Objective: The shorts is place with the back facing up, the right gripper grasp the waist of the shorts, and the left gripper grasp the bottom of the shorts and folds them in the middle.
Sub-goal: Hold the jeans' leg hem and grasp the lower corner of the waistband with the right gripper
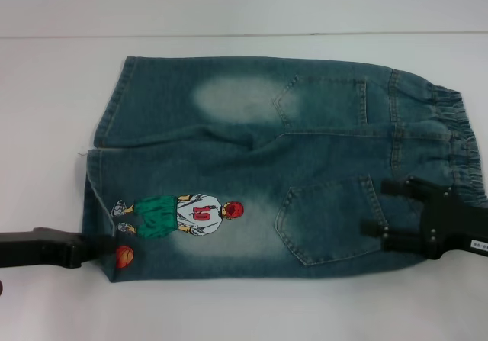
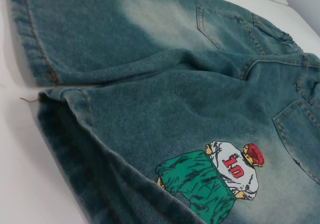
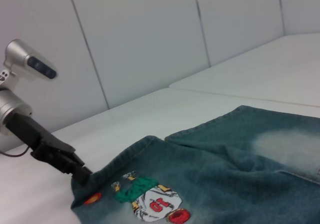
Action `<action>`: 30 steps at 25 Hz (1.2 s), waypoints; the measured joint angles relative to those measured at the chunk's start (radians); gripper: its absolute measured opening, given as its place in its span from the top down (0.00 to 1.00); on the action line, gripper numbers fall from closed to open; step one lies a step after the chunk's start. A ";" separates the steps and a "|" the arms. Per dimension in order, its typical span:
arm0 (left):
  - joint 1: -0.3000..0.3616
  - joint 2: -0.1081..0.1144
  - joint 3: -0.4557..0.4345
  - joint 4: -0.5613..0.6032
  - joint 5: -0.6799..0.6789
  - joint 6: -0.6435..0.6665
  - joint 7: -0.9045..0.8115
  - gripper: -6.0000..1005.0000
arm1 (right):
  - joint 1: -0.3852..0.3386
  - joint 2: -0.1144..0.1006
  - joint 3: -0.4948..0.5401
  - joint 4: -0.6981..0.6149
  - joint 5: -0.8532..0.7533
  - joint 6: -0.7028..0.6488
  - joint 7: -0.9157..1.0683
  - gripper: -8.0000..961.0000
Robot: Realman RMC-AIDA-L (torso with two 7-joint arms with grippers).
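Shorts (image 1: 259, 165) print numbered 10, left pincer (image 1: 95, 251) clenching hem, labelled right pincer (image 1: 385, 211) released over waist

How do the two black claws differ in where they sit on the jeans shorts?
The right tool, a black two-fingered claw with a white label, sits over the elastic waist end of the blue-green washed denim shorts, fingers spread near a back pocket. The left tool, a black claw without a label, meets the hem corner beside the orange basketball print. The right tool lies over the fabric; the left reaches in from the edge. Both are black and at the near side.
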 joint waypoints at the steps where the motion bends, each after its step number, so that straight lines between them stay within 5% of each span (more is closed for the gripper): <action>1: 0.001 0.000 0.000 0.001 -0.002 0.002 0.000 0.88 | -0.003 0.000 0.017 0.000 0.000 -0.004 0.000 0.03; 7: 0.004 -0.001 -0.001 0.004 -0.007 0.013 0.000 0.88 | -0.014 -0.003 0.160 0.002 0.002 -0.045 0.113 0.03; 15: 0.000 -0.002 -0.002 0.018 -0.014 0.041 0.004 0.89 | -0.054 -0.053 0.273 0.000 -0.001 -0.066 0.425 0.03; 21: 0.000 -0.002 0.000 0.019 -0.023 0.047 0.006 0.89 | -0.112 -0.078 0.300 -0.007 -0.006 -0.041 0.482 0.03; 30: -0.001 -0.001 0.000 0.019 -0.029 0.049 0.007 0.89 | -0.147 -0.076 0.307 0.008 -0.017 0.052 0.512 0.03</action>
